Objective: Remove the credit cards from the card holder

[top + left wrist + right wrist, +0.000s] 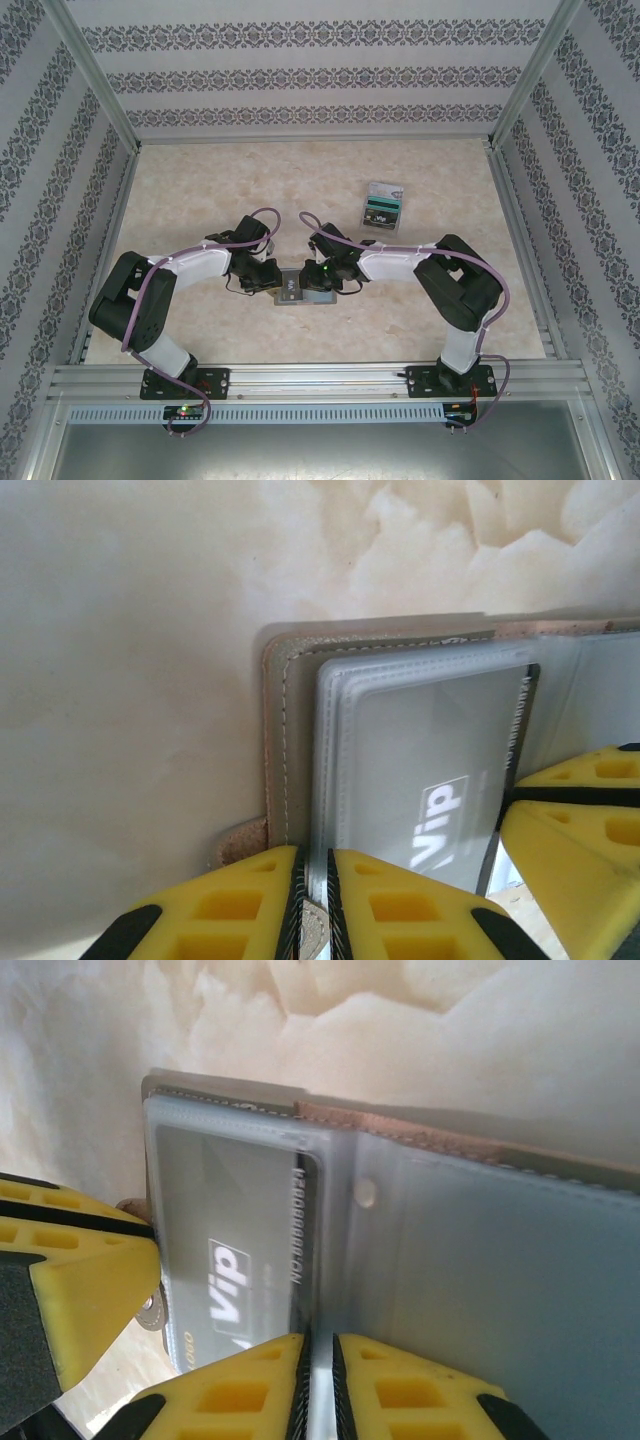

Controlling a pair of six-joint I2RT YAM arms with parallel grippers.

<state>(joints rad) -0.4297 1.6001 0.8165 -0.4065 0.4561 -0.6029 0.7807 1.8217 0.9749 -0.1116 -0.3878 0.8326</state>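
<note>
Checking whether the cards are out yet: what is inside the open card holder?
A grey card marked Vip sits in a clear sleeve of the card holder. Any cards behind it or in other sleeves are covered.

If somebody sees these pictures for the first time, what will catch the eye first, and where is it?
First comes the open card holder at the near middle of the table, with the left pincer shut on a thin edge of it and the right pincer still part open at another. Inside it, a grey card marked Vip sits under a clear sleeve. Farther back on the right lies a clear plastic case with green-and-black contents, untouched.
</note>
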